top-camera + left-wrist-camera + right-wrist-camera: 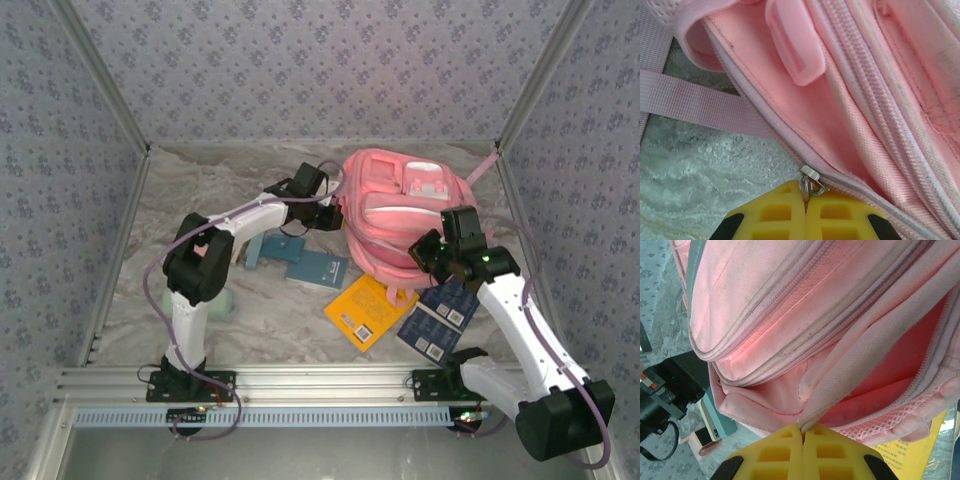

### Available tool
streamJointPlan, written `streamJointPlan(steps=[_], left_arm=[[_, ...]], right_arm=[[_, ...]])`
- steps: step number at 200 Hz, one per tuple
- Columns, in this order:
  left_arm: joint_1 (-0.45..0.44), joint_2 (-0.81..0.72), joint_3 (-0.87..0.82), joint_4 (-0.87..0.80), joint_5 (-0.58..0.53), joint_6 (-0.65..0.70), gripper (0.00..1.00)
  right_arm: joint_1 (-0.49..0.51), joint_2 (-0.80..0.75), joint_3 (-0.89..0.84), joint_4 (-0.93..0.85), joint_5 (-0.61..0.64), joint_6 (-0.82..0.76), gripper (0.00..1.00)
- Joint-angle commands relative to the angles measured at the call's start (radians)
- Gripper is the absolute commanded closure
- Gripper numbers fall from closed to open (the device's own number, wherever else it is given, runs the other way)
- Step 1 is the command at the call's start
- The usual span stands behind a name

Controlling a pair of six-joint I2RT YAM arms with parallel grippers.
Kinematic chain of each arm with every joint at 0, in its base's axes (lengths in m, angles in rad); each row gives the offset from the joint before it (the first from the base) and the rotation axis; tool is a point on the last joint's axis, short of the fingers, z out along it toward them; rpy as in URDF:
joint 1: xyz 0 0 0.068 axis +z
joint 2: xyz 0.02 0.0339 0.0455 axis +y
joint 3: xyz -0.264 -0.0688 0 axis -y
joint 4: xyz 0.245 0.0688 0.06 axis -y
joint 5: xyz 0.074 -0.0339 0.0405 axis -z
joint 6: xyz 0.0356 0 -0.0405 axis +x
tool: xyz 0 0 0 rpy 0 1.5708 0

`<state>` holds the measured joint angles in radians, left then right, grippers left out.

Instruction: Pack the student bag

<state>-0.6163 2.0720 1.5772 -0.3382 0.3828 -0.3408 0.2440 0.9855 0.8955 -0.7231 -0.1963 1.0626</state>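
The pink student bag (400, 205) lies at the back right of the table, front pockets up. At its left side, my left gripper (326, 203) is shut; in the left wrist view the yellow fingertips (806, 199) pinch the metal zip pull (811, 181) of the bag (840, 100), and the zip is parted above it. At the bag's near right corner my right gripper (432, 256) is also shut. Seen from the right wrist, that gripper (803, 429) clamps a fold of the bag's pink fabric rim (840, 390). Beside the fold the bag's inside (900, 375) gapes open.
A yellow book (368, 311) and dark blue books (440, 315) lie in front of the bag, partly under it. A teal book (318, 268) and a pale blue item (268, 248) lie left of it. Patterned walls close in the marbled table (200, 200).
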Motion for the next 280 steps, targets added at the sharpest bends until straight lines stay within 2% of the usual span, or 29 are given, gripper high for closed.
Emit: streamJointPlan(steps=[1, 44, 87, 118, 156, 177, 203, 215, 237, 249, 264, 280], left_arm=[[0.051, 0.035, 0.067, 0.055, -0.008, 0.005, 1.0], [0.075, 0.109, 0.18, 0.026, 0.041, -0.008, 1.0], [0.076, 0.074, 0.222, 0.045, 0.052, -0.041, 1.0], [0.082, 0.01, 0.189, 0.041, -0.034, -0.024, 1.0], [0.118, -0.124, 0.016, 0.148, -0.167, -0.059, 1.0], [0.151, -0.171, -0.054, 0.188, -0.212, -0.081, 1.0], [0.161, -0.172, -0.06, 0.148, -0.258, -0.041, 1.0], [0.164, -0.147, -0.051, 0.125, -0.266, -0.039, 0.94], [0.169, -0.095, -0.008, 0.069, -0.227, -0.051, 0.7], [0.167, -0.115, -0.025, 0.08, -0.216, -0.062, 0.61], [0.168, -0.164, -0.053, 0.085, -0.221, -0.076, 0.54], [0.166, -0.225, -0.072, 0.065, -0.223, -0.079, 0.52]], right_arm=[[-0.018, 0.003, 0.07, -0.087, 0.027, -0.076, 1.0], [-0.072, 0.059, 0.168, -0.126, 0.009, -0.152, 1.0], [-0.108, 0.185, 0.329, -0.098, 0.026, -0.236, 1.0], [-0.123, 0.336, 0.515, -0.036, -0.013, -0.293, 1.0], [-0.107, 0.529, 0.724, 0.061, -0.07, -0.344, 1.0], [-0.087, 0.66, 0.878, 0.048, -0.12, -0.412, 1.0], [-0.083, 0.763, 1.008, 0.039, -0.191, -0.476, 1.0], [-0.087, 0.789, 1.037, 0.027, -0.177, -0.484, 1.0], [-0.091, 0.822, 1.055, 0.002, -0.165, -0.498, 1.0], [-0.089, 0.83, 1.035, -0.009, -0.157, -0.51, 1.0], [-0.084, 0.828, 0.98, -0.006, -0.14, -0.516, 1.0], [-0.077, 0.816, 0.891, 0.012, -0.118, -0.525, 1.0]])
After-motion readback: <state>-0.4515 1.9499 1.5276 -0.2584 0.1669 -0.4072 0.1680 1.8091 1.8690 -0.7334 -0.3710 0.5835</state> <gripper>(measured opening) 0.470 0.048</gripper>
